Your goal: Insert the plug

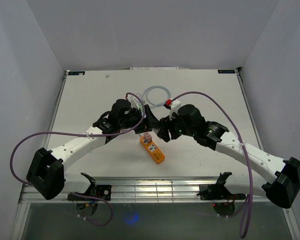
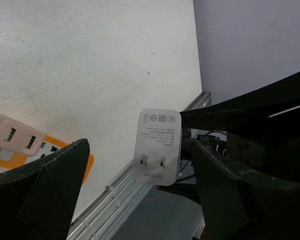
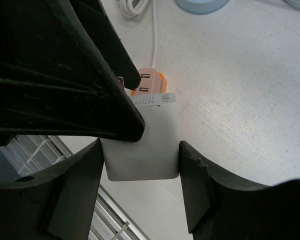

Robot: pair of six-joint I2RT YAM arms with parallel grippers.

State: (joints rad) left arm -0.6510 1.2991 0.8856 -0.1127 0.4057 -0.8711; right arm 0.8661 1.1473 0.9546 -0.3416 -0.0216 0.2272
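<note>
The plug (image 3: 140, 145) is a white block charger. My right gripper (image 3: 140, 150) is shut on its sides and holds it above the table. In the left wrist view the plug's (image 2: 157, 145) face with its two flat prongs shows. My left gripper (image 2: 141, 167) stands open around it, both fingers apart from the plug. The orange power strip (image 1: 152, 150) lies on the table just below both grippers, with a pink USB adapter (image 2: 12, 140) on its end. From above, the left gripper (image 1: 142, 120) and right gripper (image 1: 162, 127) meet at the table's middle and hide the plug.
A light blue cable loop (image 1: 155, 95) lies behind the grippers. A white cord (image 3: 155, 30) runs back from the power strip (image 3: 150, 82). An aluminium rail (image 1: 155, 187) lines the table's near edge.
</note>
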